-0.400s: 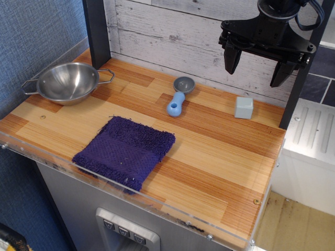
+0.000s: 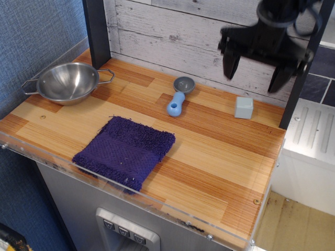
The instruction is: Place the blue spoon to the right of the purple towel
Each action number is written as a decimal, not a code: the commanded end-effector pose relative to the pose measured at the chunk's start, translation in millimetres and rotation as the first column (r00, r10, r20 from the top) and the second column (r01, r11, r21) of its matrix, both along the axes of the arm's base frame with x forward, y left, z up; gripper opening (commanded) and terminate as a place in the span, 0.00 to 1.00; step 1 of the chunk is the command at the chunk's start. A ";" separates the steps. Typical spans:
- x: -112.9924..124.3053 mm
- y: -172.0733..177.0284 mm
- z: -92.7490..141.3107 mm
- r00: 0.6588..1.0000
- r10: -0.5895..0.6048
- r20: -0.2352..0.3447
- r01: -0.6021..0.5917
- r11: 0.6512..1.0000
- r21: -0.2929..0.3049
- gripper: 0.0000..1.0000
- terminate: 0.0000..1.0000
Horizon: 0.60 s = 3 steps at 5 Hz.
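Note:
The blue spoon lies on the wooden counter near the back wall, grey bowl toward the wall, light-blue handle pointing to the front. The purple towel lies flat at the front left of the counter, in front of and left of the spoon. My gripper hangs high at the back right, well above the counter and to the right of the spoon. Its two black fingers are spread apart and hold nothing. It looks motion-blurred.
A steel bowl with two handles sits at the back left. A pale grey-blue cube stands at the back right, below the gripper. A dark post rises at the back left. The counter has a clear plastic front lip.
The gripper has shifted slightly and now appears blurred, still open. The spoon, towel, bowl and cube have not moved.

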State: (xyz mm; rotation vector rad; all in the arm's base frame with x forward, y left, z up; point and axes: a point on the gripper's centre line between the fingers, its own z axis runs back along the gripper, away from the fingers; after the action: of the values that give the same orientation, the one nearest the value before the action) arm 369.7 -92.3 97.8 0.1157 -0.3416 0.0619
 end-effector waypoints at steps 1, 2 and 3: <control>6.2 40.7 -5.3 0.997 0.057 0.042 -0.059 0.998 0.039 1.00 0.00; 11.5 64.7 -16.2 0.995 0.094 0.035 -0.095 0.995 0.028 1.00 0.00; 16.3 83.0 -28.0 0.994 0.108 -0.004 -0.108 0.994 -0.009 1.00 0.00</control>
State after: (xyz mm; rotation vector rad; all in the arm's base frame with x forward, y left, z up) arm 379.5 -12.3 51.1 0.1226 -0.2714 0.1678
